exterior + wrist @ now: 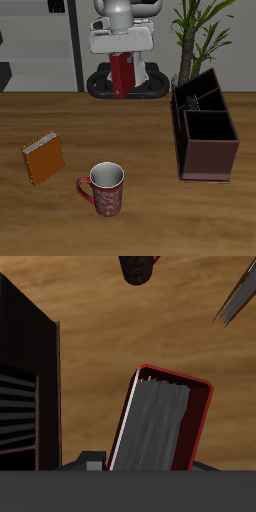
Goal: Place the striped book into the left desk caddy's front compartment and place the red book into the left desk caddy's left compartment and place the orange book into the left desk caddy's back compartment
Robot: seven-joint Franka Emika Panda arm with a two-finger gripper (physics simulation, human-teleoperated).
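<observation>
The red book (pixel 120 73) hangs upright in the air at the back of the table, in front of the robot's base, with my gripper (pixel 120 54) shut on its top. The wrist view looks down its pale page edges (pixel 158 421) between the red covers. On the table stands the orange book (pixel 44 158), upright and far from the gripper. The left desk caddy (pixel 207 150) stands at the table's other side, its dark wall (pixel 28 366) beside the held book. A striped book (pixel 14 411) shows inside the caddy, in its farther compartment (pixel 199 98).
A red patterned mug (pixel 105 188) stands near the table's front edge, beside the orange book. A potted plant (pixel 200 30) rises behind the caddy. The robot's round base (pixel 125 85) sits just behind the held book.
</observation>
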